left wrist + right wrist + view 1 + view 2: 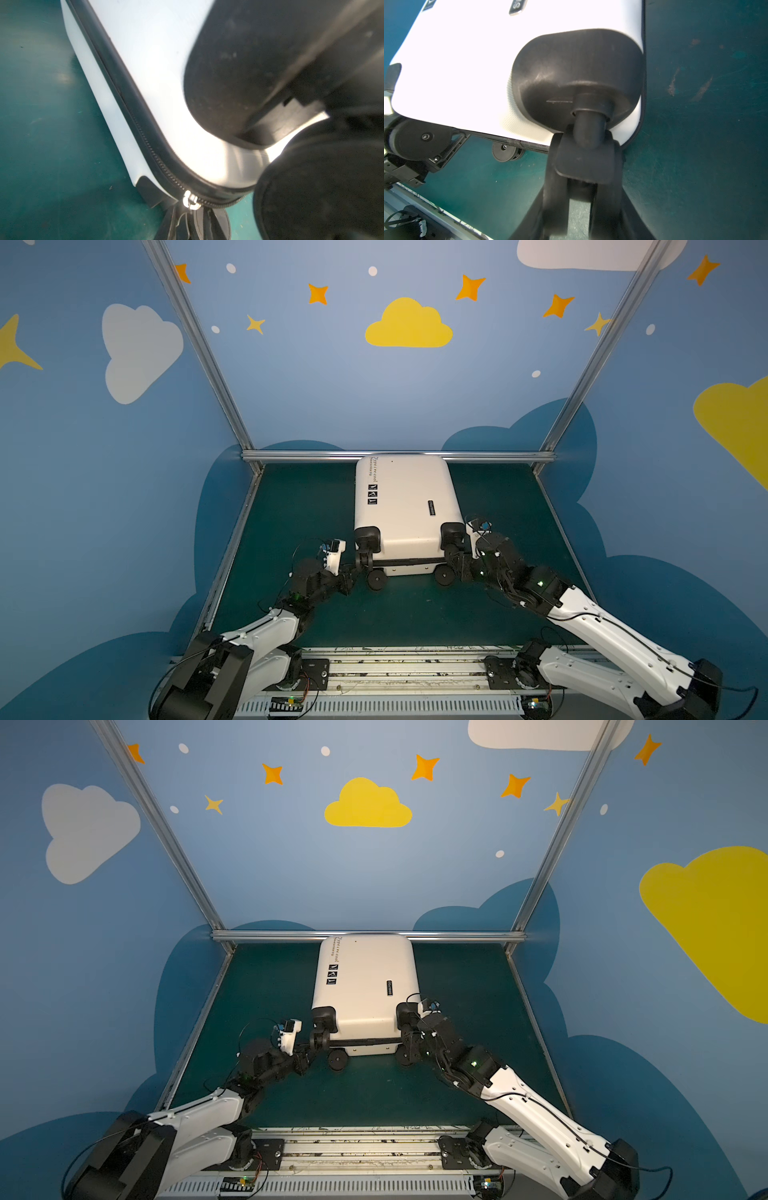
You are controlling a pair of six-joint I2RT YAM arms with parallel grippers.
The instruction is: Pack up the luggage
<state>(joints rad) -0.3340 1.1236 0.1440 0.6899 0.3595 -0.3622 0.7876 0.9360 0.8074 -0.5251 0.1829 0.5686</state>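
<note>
Luggage [405,497]: closed, lying flat on the green table [415,614], far end at the back rail [316,456], wheels toward the arms.
Right gripper [583,160]: clamped on the right caster [589,126], likely bracing the case.
Left gripper [179,223]: at the silver zip pull [190,200]; whether it is pinched, I cannot tell.
Zip step: best to draw the pull along the zipper band [131,99], low and steady round the corner, I judge.
Writing [375,469]: script ending "cool"; 3 square icons [372,494]; nameplate [431,507] unreadable.
</note>
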